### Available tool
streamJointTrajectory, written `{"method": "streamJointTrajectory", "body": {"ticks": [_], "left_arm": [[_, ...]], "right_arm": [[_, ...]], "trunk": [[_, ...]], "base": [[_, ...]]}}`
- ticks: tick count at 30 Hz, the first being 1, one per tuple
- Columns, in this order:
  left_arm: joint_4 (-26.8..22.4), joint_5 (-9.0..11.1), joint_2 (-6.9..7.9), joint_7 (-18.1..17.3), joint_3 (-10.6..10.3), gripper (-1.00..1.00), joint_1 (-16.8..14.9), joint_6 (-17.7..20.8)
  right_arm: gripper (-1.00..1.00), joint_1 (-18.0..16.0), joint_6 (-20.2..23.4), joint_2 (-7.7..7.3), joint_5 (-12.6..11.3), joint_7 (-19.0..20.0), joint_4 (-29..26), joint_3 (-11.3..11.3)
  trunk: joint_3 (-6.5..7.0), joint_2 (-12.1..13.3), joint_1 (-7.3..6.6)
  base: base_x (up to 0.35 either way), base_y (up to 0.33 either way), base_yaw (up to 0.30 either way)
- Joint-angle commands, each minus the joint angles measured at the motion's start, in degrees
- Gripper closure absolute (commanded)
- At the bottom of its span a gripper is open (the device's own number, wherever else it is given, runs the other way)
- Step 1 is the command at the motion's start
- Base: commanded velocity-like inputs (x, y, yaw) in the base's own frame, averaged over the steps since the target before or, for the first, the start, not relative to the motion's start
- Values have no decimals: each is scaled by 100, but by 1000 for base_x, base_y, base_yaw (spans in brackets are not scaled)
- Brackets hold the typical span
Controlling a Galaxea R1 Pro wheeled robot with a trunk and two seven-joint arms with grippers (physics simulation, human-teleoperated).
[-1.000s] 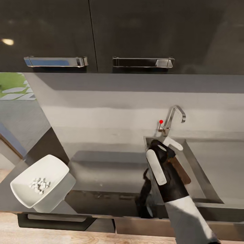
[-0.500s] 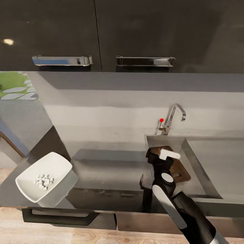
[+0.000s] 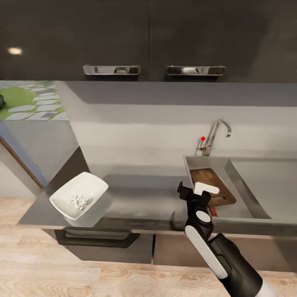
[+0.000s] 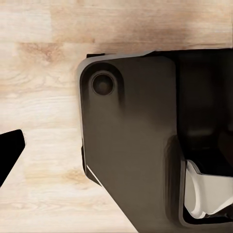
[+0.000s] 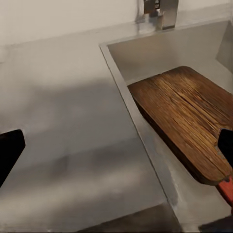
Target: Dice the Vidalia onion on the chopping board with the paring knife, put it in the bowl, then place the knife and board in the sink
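No brand, label or writing can be read on anything here.

In the head view the sink sits at centre right, sunk into the countertop. The chopping board lies inside the basin, tilted against its left wall, with the handle slot toward the near end. A sliver of red, the paring knife, shows just beside the board's near end; in the right wrist view the same red handle peeks out at the lower right, under the board's near end. The chrome tap with its red knob stands at the basin's back rim. The white bowl rests at the counter's left end, near the front edge, with pale diced onion heaped inside.

The right gripper hangs above the counter's front edge, just left of the sink rim, touching nothing; in the right wrist view its dark fingertips stand wide apart with nothing between them. The counter between bowl and sink lies bare.

The left wrist view looks down at the wooden floor and the robot's dark base; one dark fingertip shows, and I cannot tell how that gripper's jaws stand.
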Motion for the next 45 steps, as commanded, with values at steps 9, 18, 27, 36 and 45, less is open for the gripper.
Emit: {"method": "streamJointTrajectory", "body": {"ticks": [9,18,27,36,45], "left_arm": [[-13,48,7,-1,-33,-100,0,-9],[-13,48,7,-1,-38,-100,0,-9],[-13,48,7,-1,-34,-100,0,-9],[-7,48,7,-1,-33,-100,0,-9],[-4,48,9,-1,-31,-100,0,-9]], "right_arm": [[-100,-8,48,-4,-3,-41,27,12],[-100,-8,48,-4,6,-41,49,12],[-100,-8,48,-4,14,-37,82,12],[-100,-8,-58,-5,15,-29,394,62],[-100,-8,-1072,27,12,61,1790,829]], "trunk": [[-10,-12,1],[-10,-12,1],[-10,-12,1],[-10,-12,1],[-10,-12,1]], "base": [[-298,80,0],[-318,1,0],[-318,0,0],[-303,0,0],[-93,0,0]]}}
